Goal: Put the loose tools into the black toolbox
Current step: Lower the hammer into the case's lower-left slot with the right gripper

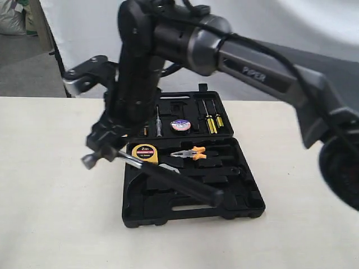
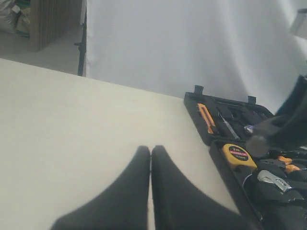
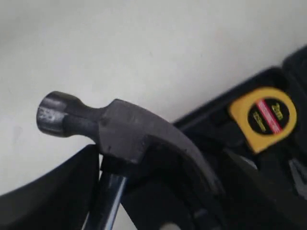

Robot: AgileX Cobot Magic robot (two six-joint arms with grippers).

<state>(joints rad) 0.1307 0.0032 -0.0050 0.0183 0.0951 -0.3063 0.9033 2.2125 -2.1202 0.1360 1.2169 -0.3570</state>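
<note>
Pale tabletop (image 1: 50, 224) ran under everything, with a white backdrop (image 2: 192, 48) behind it. The claw hammer (image 1: 168, 176) hung over the black toolbox (image 1: 249, 204). The right gripper (image 1: 112, 152) clamped it just behind the head, its arm reaching across from the right.

Only the exterior view gave the hammer's full length. Its long axis ran diagonally, with the head out past the box's left edge over bare tabletop and the black grip end over the near half, toward the right. Whether that end touched the case could not be told.

Only the right wrist view showed the head closely. The round striking face pointed away from the box, the claw curved back toward it, and the shiny shaft dropped between dark fingers (image 3: 48, 191). Near the claw sat the yellow tape measure (image 3: 264, 117), with orange-sleeved pliers (image 1: 189, 152) beside it. The tape roll (image 1: 180, 125) lay in the far half, near yellow-handled screwdrivers (image 1: 212, 123).

Only the left wrist view showed the left gripper (image 2: 151, 151), its fingers pressed together on nothing above bare tabletop, left of the box. That view also caught a silver-headed adjustable wrench (image 2: 272, 179) lying in the near half.
</note>
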